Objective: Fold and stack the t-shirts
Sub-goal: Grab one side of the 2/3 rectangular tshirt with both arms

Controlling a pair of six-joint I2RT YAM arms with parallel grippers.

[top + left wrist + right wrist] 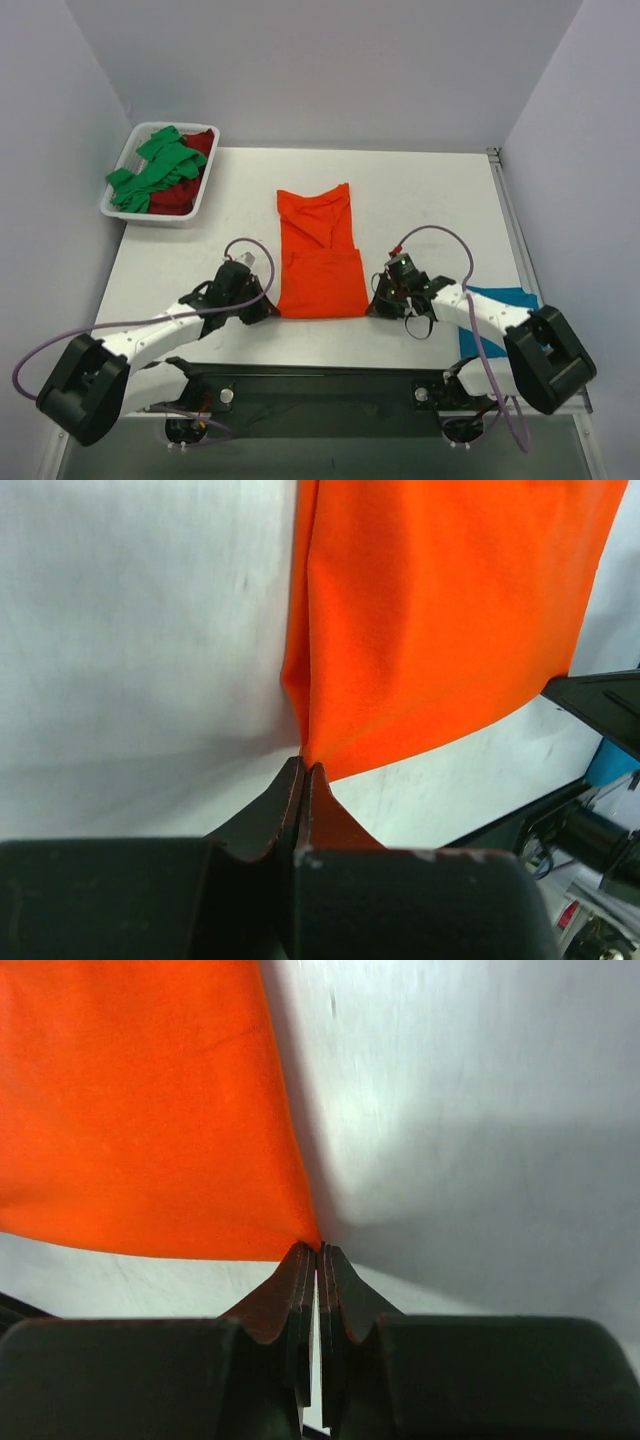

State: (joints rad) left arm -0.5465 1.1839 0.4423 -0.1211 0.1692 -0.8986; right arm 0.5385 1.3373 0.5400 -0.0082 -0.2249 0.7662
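The orange t-shirt [318, 255] lies mid desk [430, 190], part folded. Your left fingers [272, 825] and right fingers [275, 1305] each pinch a near hem corner, only at the tips. Lift unevenly and a corner may slip or the fold may skew.

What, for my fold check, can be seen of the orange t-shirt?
The orange t-shirt is plain bright orange soft cloth, folded into a long narrow strip lying flat on the white table. A fold edge crosses its middle; the far end is wrinkled. The left gripper is shut on its near left corner, the right gripper on its near right corner.
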